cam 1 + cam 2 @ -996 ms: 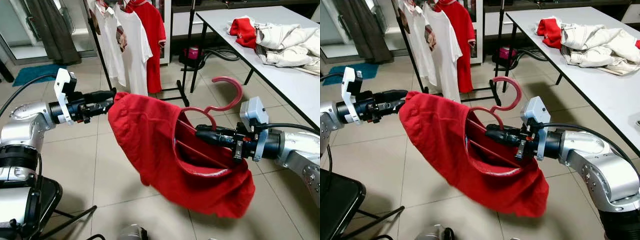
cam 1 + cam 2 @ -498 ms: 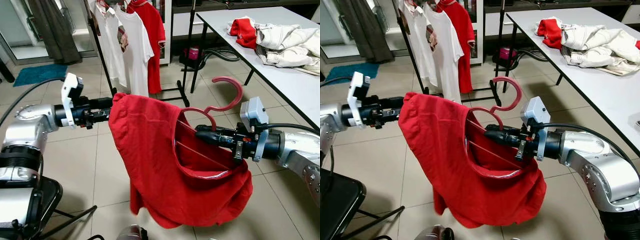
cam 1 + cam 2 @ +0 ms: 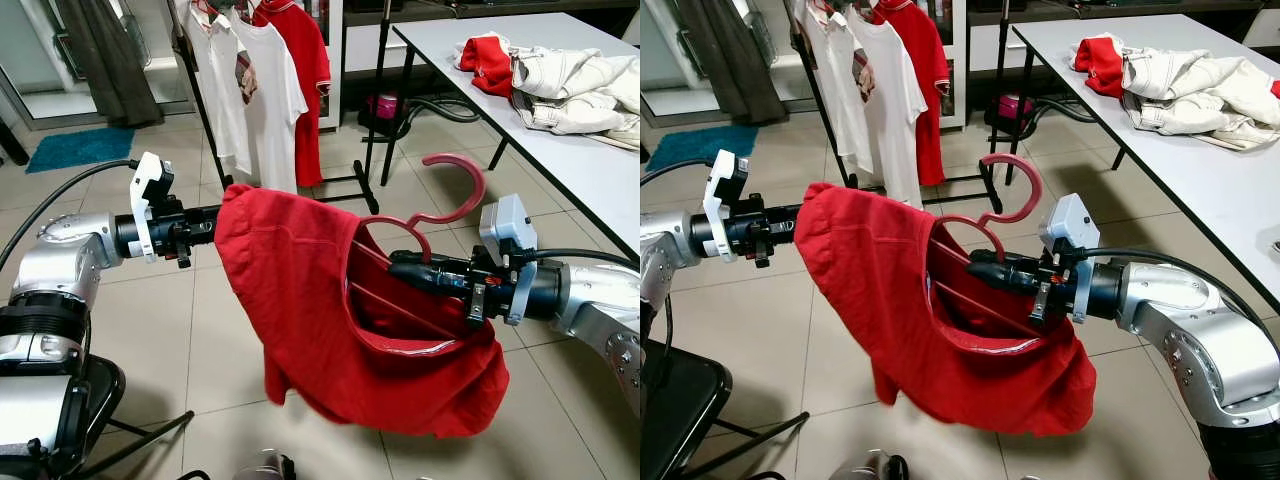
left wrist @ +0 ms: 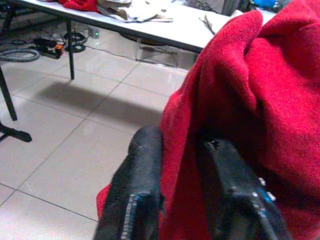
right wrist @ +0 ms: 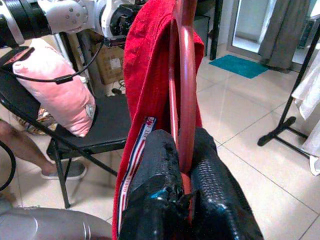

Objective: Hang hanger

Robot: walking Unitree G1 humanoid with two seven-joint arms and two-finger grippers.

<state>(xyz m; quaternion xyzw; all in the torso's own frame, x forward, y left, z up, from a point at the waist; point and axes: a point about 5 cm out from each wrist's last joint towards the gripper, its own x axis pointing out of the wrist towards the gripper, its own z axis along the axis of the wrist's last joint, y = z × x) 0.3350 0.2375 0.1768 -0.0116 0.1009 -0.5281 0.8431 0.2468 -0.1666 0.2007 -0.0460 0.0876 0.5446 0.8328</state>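
Your red shirt (image 3: 340, 320) hangs mid-air between both arms, draped over the red hanger (image 3: 420, 225), with the clothes rack (image 3: 262, 90) behind and the table (image 3: 590, 160) to the right. Your right gripper (image 3: 400, 270) is clamped on the hanger just below its hook. Your left gripper (image 4: 180, 165) has its fingers open around the shirt's shoulder fabric.

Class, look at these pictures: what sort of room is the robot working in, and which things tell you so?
Probably a laundry or clothes-sorting room in a home. Shirts hang on a garment rack, a heap of clothes lies on a long grey table, and the floor is tiled.
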